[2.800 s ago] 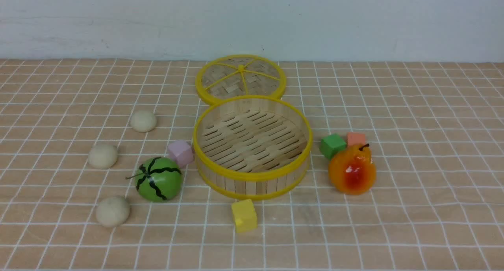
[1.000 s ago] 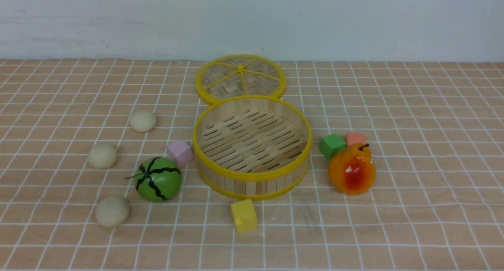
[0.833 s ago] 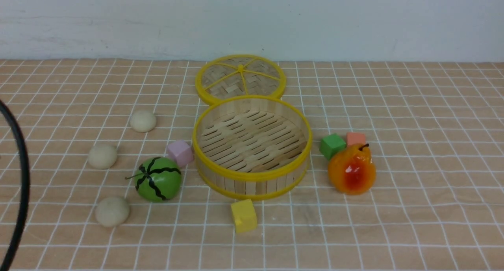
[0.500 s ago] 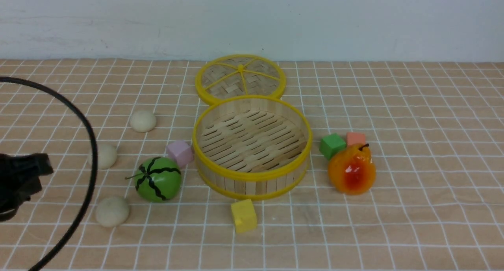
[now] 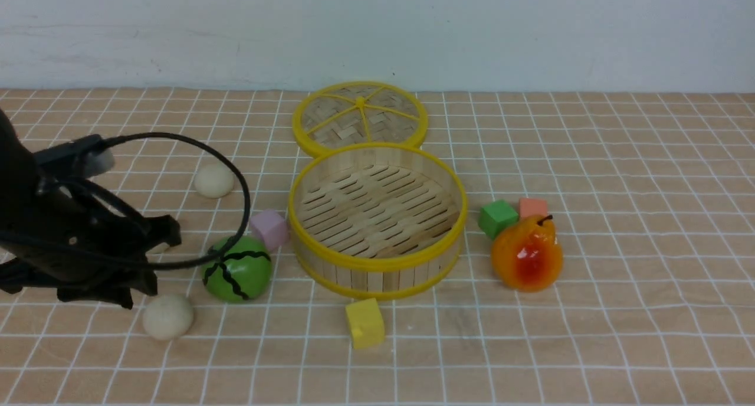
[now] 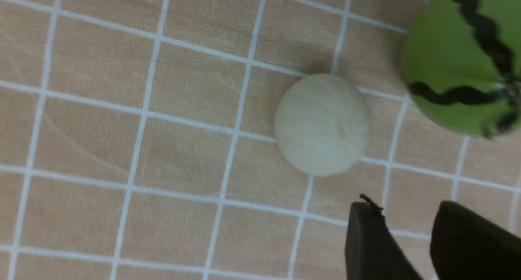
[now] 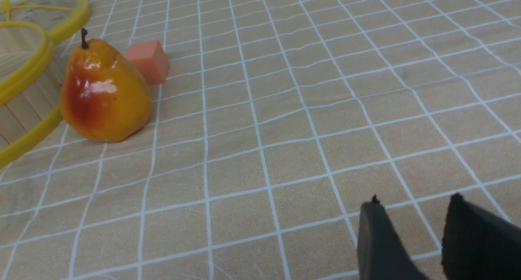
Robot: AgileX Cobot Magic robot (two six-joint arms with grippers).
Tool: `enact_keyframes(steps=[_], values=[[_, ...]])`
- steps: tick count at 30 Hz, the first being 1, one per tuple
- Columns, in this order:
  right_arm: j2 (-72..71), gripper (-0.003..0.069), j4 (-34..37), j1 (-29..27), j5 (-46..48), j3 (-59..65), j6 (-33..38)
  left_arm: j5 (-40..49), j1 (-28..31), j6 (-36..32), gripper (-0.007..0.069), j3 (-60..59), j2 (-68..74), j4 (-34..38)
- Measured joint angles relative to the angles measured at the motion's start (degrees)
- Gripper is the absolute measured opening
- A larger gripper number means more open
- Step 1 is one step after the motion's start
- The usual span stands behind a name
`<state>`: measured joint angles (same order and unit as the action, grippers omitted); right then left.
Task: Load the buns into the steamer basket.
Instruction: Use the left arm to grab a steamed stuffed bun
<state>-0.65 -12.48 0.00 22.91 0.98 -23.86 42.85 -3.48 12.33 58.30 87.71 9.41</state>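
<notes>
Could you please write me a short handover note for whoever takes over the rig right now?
Left gripper: jaws slightly apart, empty, low over the cloth, with a bun beside the watermelon toy just ahead.
Right gripper: slightly apart, empty, facing the pear.
Steamer basket: empty, with its lid lying behind it.
Buns: far bun and near bun lie on the cloth left of the basket. The third is probably hidden behind the left arm.
Done: nothing yet. Left: all three buns.
</notes>
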Motion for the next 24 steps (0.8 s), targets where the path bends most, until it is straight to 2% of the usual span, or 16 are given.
enact_keyframes(steps=[14,19,24], values=[[0.00,0.0241,0.00,0.00,0.00,0.00,0.00,-5.65,0.00,-0.09,0.0240,3.65,14.09,-0.36],[0.00,0.0241,0.00,0.00,0.00,0.00,0.00,-5.88,0.00,-0.09,0.0185,3.94,14.43,-0.36],[0.00,0.0241,0.00,0.00,0.00,0.00,0.00,-2.33,0.00,-0.28,0.0046,5.54,14.63,-1.56]])
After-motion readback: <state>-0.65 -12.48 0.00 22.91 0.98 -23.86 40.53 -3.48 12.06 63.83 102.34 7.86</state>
